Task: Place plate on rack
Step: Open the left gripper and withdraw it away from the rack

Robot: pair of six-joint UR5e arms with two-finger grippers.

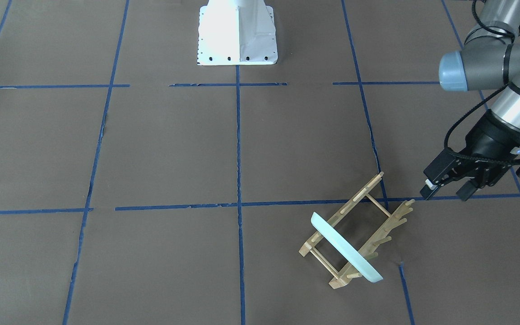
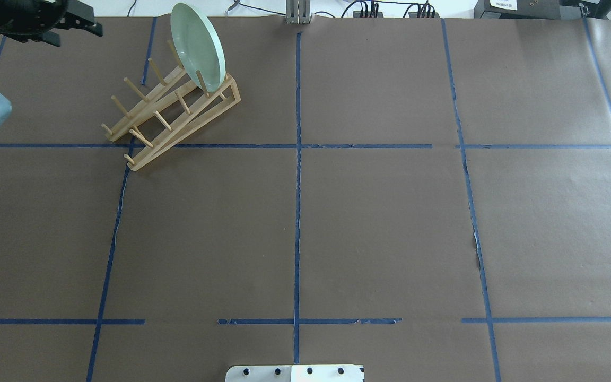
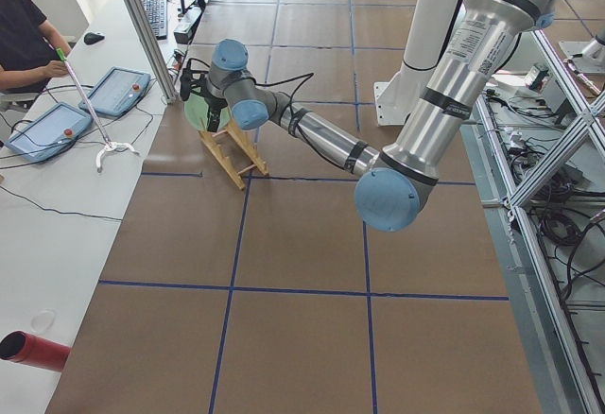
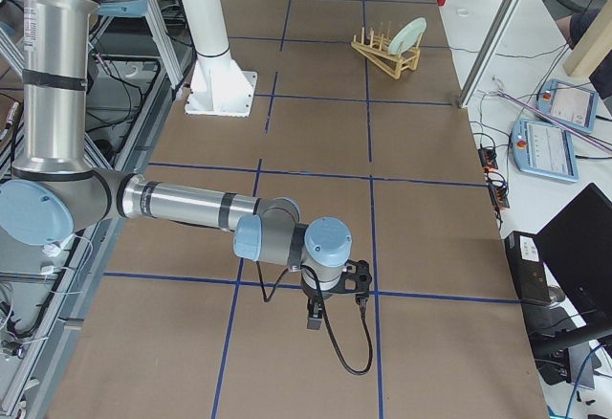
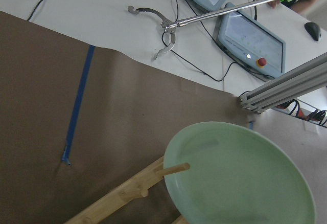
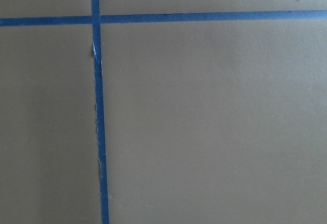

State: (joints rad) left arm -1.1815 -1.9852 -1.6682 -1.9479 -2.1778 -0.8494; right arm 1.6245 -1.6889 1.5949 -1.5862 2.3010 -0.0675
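My right gripper [image 4: 315,320] shows only in one side view, small and dark, so I can't tell if it's open or closed; its wrist cam sees just the brown paper-covered table [image 6: 214,132] w/ blue tape lines [image 6: 97,132]. My left gripper [image 1: 446,190] is cut off at the overhead view's corner. From the front it's clear: fingers spread, holding nothing, angled down, near the light wooden peg rack [image 1: 355,198] but not touching. My right arm sits low, well apart from the rack. The round pale mint-green plate [image 1: 345,247] stands on edge, tilted, between pegs at the rack's end farthest from my base.
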